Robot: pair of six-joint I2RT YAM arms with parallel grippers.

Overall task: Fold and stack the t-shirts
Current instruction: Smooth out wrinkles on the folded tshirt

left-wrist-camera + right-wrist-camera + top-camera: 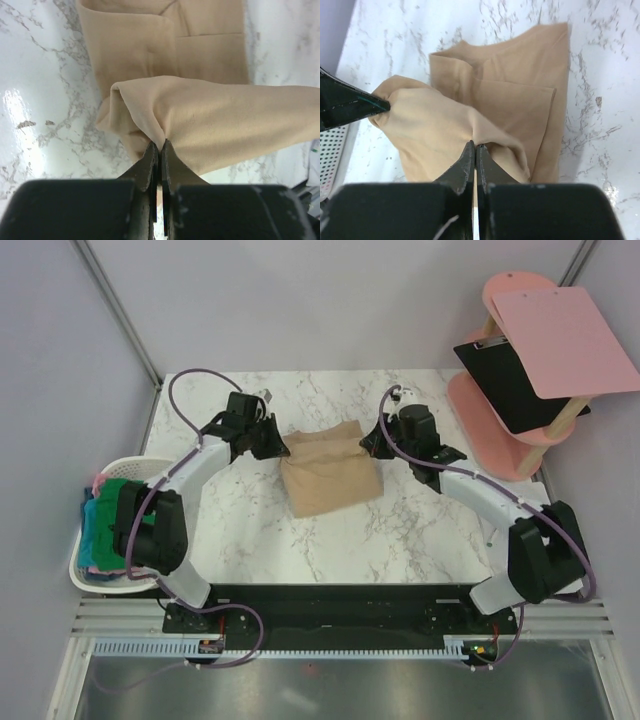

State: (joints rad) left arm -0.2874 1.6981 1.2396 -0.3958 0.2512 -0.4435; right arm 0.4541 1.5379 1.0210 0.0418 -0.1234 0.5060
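Observation:
A tan t-shirt, partly folded, lies mid-table. My left gripper is shut on the left end of the shirt's lifted edge, and my right gripper is shut on its right end. In the left wrist view the closed fingertips pinch a raised fold of the tan t-shirt. In the right wrist view the gripper pinches the same lifted edge of the tan t-shirt, and the left gripper's finger shows at the left. A green t-shirt and a teal one sit in the basket.
A white slatted laundry basket stands at the table's left edge beside the left arm. At the back right is a pink tiered stand bearing a black clipboard and a pink board. White walls close in the table.

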